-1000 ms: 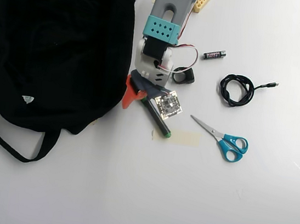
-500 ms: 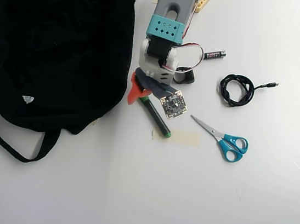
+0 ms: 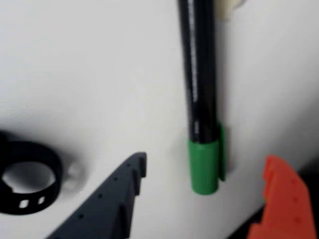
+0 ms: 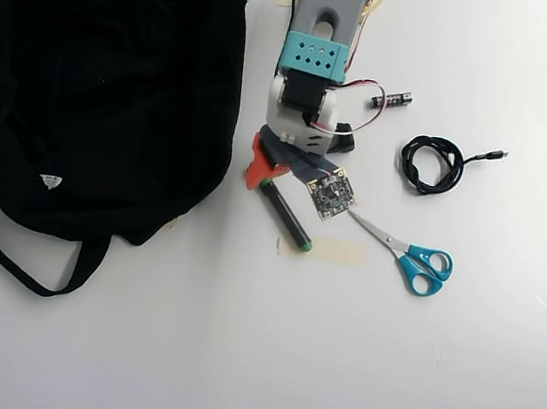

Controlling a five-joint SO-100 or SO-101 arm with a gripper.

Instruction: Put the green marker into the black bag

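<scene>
The green marker (image 4: 285, 215) lies right of the black bag (image 4: 107, 92), its cap end hidden under the gripper (image 4: 276, 172), whose jaws straddle it, spread wide, holding nothing.

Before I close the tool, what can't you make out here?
- Green marker: capped end hidden under the tool in the overhead view; far end cut off by the wrist view's top edge.
- Black bag: opening not visible, top cropped overhead.
- Black ring: blurred, cut off at the wrist view's left edge.

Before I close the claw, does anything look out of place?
Nothing stands out. The green marker lies flat on the table between the open claw fingers, intact, beside the black bag.
</scene>
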